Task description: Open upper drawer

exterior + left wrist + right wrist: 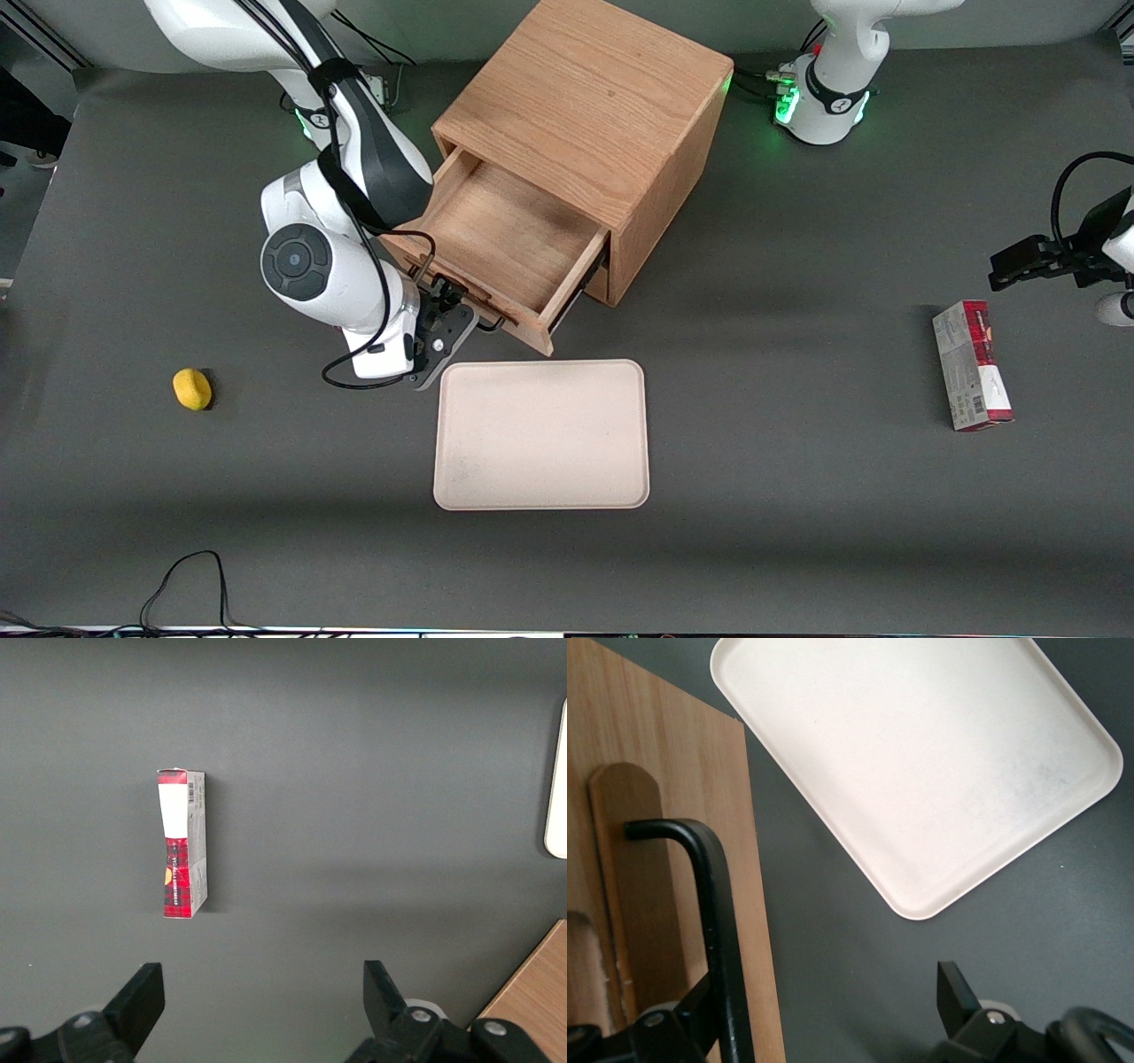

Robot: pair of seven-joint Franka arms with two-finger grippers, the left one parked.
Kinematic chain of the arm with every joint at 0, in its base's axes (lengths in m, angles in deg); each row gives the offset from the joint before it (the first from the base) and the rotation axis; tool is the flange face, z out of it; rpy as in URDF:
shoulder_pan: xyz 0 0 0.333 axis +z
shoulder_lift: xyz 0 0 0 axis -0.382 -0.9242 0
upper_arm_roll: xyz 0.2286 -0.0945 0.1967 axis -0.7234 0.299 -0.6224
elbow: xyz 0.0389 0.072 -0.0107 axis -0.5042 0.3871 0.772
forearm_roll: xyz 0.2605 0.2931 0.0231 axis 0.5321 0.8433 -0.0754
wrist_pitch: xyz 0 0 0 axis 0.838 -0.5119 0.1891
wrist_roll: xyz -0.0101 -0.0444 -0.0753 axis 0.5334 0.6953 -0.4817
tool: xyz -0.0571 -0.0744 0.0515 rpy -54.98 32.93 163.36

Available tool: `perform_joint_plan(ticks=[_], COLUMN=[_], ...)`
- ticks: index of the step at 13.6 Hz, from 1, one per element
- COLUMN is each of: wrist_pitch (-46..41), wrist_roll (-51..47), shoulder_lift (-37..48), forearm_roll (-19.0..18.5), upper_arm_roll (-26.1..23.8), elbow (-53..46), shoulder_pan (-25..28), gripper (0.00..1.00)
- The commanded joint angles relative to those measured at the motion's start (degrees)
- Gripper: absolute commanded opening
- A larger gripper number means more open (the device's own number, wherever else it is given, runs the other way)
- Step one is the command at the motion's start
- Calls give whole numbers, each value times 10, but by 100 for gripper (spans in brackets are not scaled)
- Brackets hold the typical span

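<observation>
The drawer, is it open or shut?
Open. The upper drawer sticks out of the cabinet, its bare wooden inside showing. The gripper, fingers apart, is at its handle.

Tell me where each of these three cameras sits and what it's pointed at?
Front view: high, looking down on the table; shows the cabinet, the pulled-out upper drawer, both arms, and the gripper at the drawer's handle.
Left wrist view: on the parked arm, looking down at a red box; its own jaws show.
Right wrist view: on the working arm, facing the black handle and tray; jaws open.
All three share the tray.
</observation>
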Motion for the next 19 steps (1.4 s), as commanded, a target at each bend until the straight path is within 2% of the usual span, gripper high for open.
perform_joint_plan(ticks=[1, 12, 17, 19], wrist_pitch=[-15, -19, -129, -160], wrist_roll=[11, 3, -38, -41], shoulder_lift=[-28, -39, -24, -3], forearm_roll=[-13, -13, -16, -16], upper_arm_roll=[-1, -1, 2, 34], elbow=[-43, -68, -169, -198], shoulder_pan=[-19, -44, -48, -45], gripper=[100, 100, 100, 100])
